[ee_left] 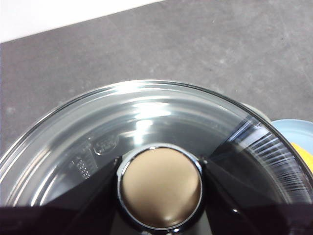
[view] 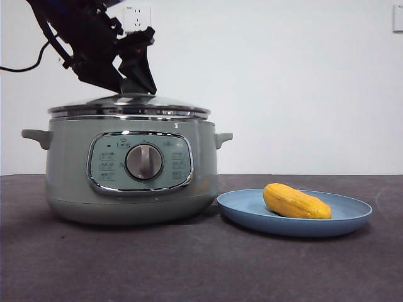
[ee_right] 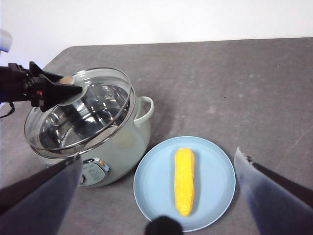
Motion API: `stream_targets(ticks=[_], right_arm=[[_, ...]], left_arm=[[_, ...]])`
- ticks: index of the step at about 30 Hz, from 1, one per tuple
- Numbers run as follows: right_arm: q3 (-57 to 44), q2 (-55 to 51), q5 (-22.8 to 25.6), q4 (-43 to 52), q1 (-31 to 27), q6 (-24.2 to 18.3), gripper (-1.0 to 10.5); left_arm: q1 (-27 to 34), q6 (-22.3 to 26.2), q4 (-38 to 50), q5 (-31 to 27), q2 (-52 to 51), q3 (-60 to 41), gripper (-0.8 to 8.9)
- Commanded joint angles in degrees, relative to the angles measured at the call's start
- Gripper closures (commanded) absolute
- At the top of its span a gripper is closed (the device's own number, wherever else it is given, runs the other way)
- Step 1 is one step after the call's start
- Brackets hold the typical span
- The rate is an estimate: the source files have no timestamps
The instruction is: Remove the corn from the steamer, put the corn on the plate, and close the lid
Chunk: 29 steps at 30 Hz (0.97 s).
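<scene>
At the upper left of the front view, the left gripper (view: pixel 133 85) has its jaws pinching the knob (ee_left: pixel 161 187) of the lid (view: pixel 129 107), which sits on the steamer (view: pixel 129 170), tilted slightly in the right wrist view. The corn (view: pixel 296 202) lies on the plate (view: pixel 352 217) at lower right, just beside the steamer on the table (view: pixel 189 264). The right gripper (ee_right: pixel 159 205) hangs above the plate, jaws spread wide.

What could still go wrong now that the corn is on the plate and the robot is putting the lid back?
The lid sits tilted and off-centre over the steamer; released now, it might slide or settle crooked. The left gripper holds only the small knob, so the lid could swing. The corn looks safe on the plate.
</scene>
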Motion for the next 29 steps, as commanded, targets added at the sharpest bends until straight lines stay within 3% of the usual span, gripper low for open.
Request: stream_targets(ticks=[1,29], right_arm=[[-0.1,0.0,0.1,0.3,0.1,0.5,3.5],[-0.1,0.2,0.1,0.3,0.1,-0.1,3.5]], left_arm=[[-0.3,0.6,2.6,0.1,0.3,0.6,8.22],[-2.7,1.9,-4.0,-4.6,1.0,0.6,8.22]])
